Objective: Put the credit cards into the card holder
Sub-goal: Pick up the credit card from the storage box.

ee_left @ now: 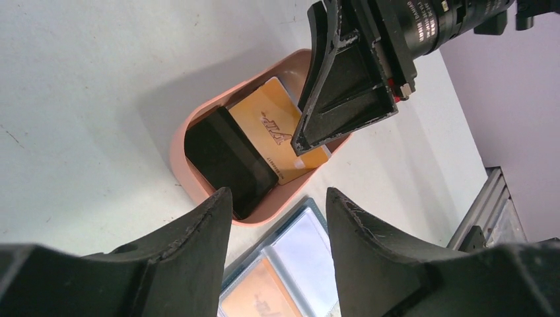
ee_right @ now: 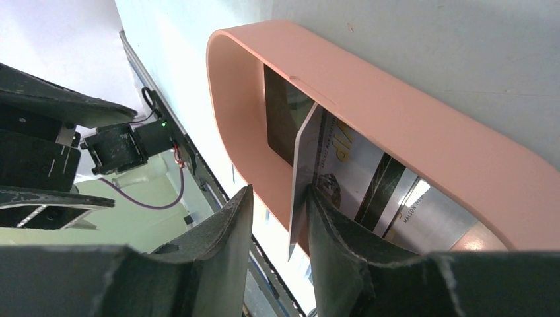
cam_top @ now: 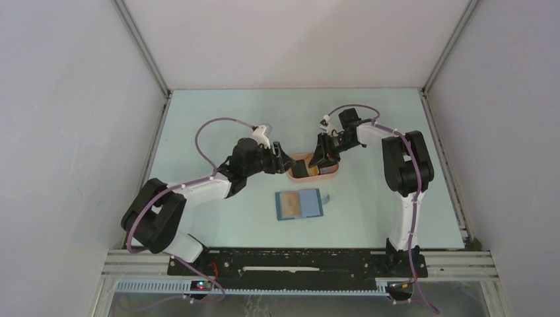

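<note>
Right gripper (ee_right: pixel 277 198): one, parted, lowered into the pink tray (ee_right: pixel 396 112); one pale card (ee_right: pixel 302 172) is stood on edge between its fingers, touching one only. Left gripper (ee_left: pixel 279 198): one, held open and empty just beside the tray. In the tray are at least three cards, among them one black card (ee_left: pixel 228 158) and one orange card (ee_left: pixel 271 125). Card holder (cam_top: pixel 317 201): one, laid open on the table (cam_top: pixel 218 119) near the tray, one orange card slotted (ee_left: pixel 257 294).

One salmon-pink tray (ee_left: pixel 178 148) holds at least three cards, among them one black card (ee_left: pixel 228 162) and one orange card (ee_left: pixel 271 125). Just beside the tray lies one blue card holder (cam_top: pixel 314 203), with a second orange card (ee_left: pixel 254 297) inside.
</note>
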`<action>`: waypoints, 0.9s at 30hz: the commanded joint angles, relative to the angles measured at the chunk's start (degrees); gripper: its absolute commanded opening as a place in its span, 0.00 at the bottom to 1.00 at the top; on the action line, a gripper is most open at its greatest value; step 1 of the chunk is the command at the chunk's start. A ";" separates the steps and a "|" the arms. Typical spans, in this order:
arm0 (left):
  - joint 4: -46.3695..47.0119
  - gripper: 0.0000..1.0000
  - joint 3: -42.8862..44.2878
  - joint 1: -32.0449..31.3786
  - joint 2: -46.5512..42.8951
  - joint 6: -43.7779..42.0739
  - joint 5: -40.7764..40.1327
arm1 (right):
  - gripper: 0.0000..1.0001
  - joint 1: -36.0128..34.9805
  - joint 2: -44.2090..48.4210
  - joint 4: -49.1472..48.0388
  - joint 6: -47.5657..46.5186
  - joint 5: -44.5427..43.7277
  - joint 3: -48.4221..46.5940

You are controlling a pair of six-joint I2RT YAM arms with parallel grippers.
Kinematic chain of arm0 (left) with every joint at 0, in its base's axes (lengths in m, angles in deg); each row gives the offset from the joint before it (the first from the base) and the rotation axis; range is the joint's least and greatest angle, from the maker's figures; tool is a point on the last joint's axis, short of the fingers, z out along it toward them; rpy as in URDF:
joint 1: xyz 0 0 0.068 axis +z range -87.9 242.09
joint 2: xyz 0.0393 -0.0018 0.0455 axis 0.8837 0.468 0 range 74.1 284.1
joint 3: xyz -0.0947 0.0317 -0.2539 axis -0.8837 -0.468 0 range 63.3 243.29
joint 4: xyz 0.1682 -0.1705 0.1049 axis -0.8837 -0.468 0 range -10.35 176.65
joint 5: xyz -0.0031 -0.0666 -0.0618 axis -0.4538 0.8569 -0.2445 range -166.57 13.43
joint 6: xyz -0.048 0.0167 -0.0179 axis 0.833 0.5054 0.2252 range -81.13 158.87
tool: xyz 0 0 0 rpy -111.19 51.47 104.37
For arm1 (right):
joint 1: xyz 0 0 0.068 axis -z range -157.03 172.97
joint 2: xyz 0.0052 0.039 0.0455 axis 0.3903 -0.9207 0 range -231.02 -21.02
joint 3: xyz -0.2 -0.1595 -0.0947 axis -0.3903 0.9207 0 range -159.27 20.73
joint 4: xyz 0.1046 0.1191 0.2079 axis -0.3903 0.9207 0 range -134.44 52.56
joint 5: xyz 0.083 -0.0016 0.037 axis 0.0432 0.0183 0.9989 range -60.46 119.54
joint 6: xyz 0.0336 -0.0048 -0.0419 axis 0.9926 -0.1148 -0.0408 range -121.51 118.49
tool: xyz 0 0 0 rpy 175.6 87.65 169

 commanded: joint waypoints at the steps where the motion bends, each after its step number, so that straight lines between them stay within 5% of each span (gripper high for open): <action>1: 0.14 0.60 -1.67 0.58 -3.62 -0.67 -0.02 | 0.43 1.11 3.23 0.83 -0.84 1.49 -2.15; 27: -1.43 0.60 -5.25 1.35 -8.27 -0.96 -0.90 | 0.31 3.49 2.70 2.20 -1.36 1.47 -2.23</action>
